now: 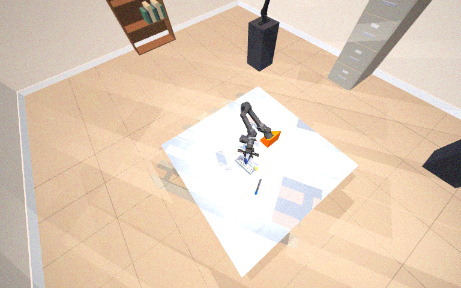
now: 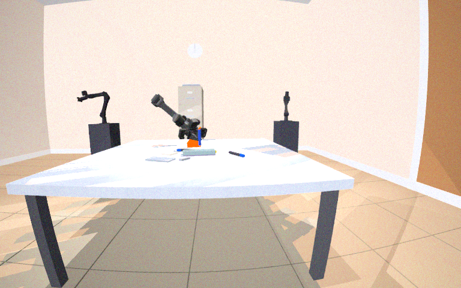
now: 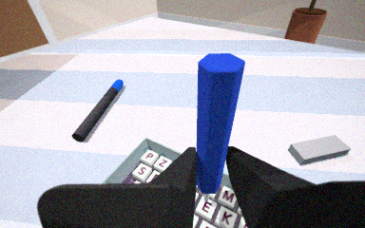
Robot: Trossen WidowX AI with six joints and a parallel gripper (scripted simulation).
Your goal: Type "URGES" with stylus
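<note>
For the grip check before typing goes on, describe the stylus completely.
The stylus is a deep blue, straight, faceted rod with a flat, roughly hexagonal top; it looks like smooth, hard plastic. It stands near upright, clamped between the fingers of the gripper, its top rising well above them. Its lower end is over the keyboard, near E and M; whether it touches a key, I cannot tell.

Pale walls [image 1: 68,40] [image 2: 238,68] [image 3: 228,19] around a tan tiled floor [image 1: 101,135] [image 2: 170,237].
A bookshelf [image 1: 149,50] holds books [image 1: 152,11]; a grey cabinet [image 1: 344,76] [image 2: 190,105] stands apart; a round clock [image 2: 195,50] hangs up high.
</note>
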